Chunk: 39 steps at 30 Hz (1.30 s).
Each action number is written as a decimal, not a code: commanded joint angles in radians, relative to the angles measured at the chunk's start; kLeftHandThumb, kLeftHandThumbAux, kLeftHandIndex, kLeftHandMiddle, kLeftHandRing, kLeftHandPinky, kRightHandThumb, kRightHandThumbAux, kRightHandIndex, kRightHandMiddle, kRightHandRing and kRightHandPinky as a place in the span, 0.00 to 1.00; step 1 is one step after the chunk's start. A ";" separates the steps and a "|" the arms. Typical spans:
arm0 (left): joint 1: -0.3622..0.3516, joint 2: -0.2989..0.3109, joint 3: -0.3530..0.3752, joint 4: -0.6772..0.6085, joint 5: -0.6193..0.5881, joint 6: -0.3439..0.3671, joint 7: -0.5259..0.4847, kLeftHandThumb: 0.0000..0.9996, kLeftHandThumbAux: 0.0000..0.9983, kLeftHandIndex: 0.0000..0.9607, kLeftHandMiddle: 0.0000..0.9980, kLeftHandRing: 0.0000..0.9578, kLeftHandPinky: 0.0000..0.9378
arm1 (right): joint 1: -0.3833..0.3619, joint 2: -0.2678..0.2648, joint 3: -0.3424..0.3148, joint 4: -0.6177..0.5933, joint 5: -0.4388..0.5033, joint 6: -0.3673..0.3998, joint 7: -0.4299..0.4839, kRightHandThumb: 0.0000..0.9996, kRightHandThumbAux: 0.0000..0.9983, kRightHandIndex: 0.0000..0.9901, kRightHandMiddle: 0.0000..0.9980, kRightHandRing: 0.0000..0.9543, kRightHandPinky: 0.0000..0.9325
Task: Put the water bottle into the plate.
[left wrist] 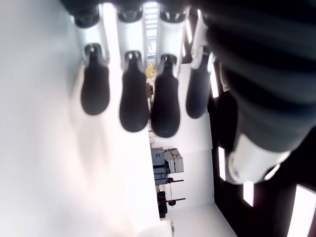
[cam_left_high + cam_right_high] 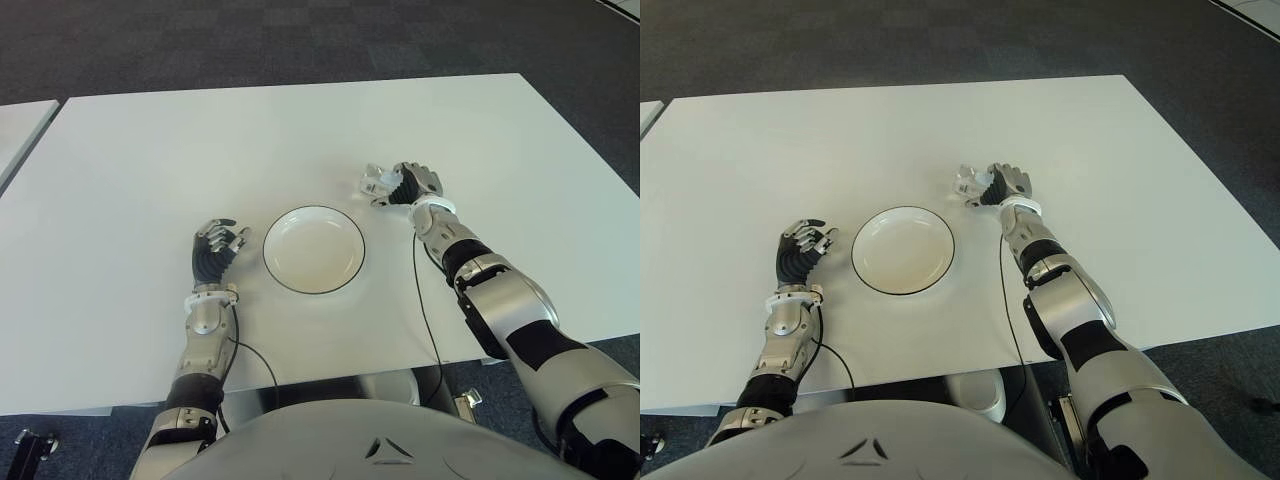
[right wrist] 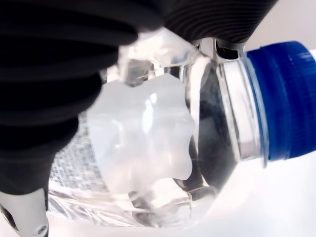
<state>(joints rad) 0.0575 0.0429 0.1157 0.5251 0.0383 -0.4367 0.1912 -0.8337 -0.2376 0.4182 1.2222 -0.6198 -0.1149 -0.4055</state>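
Closest to me, my left hand (image 2: 214, 250) shows just left of the plate (image 2: 314, 250) on the white table (image 2: 200, 150), fingers loosely curled and holding nothing. Beyond the plate's right side, my right hand (image 2: 405, 185) has its fingers wrapped around the water bottle (image 3: 197, 138), clear with a blue cap, near the plate but outside it

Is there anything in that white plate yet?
No, it is empty. The plate shows only its bare white inside. The water bottle is in the right hand, to the plate's right above the table.
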 commanded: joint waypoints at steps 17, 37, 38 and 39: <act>0.060 -0.009 0.002 0.122 -0.009 0.047 -0.016 0.70 0.72 0.45 0.68 0.70 0.67 | 0.203 -0.069 0.023 -0.637 -0.080 -0.155 -0.020 0.71 0.72 0.44 0.86 0.90 0.90; 0.059 -0.014 0.004 0.119 -0.015 0.060 -0.012 0.70 0.72 0.45 0.67 0.70 0.68 | 0.353 -0.094 0.118 -0.881 -0.090 -0.263 0.306 0.71 0.72 0.44 0.85 0.88 0.90; 0.059 -0.014 0.004 0.118 -0.015 0.060 -0.012 0.70 0.72 0.45 0.67 0.70 0.68 | 0.354 -0.093 0.119 -0.879 -0.091 -0.268 0.315 0.71 0.72 0.44 0.85 0.88 0.90; 0.058 -0.014 0.005 0.118 -0.016 0.062 -0.012 0.70 0.72 0.45 0.67 0.70 0.68 | 0.349 -0.097 0.126 -0.874 -0.096 -0.277 0.329 0.71 0.72 0.44 0.85 0.88 0.90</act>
<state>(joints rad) 0.0448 0.0485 0.1159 0.5555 0.0363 -0.4657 0.1912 -0.4926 -0.3288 0.5277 0.3386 -0.7203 -0.3613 -0.1166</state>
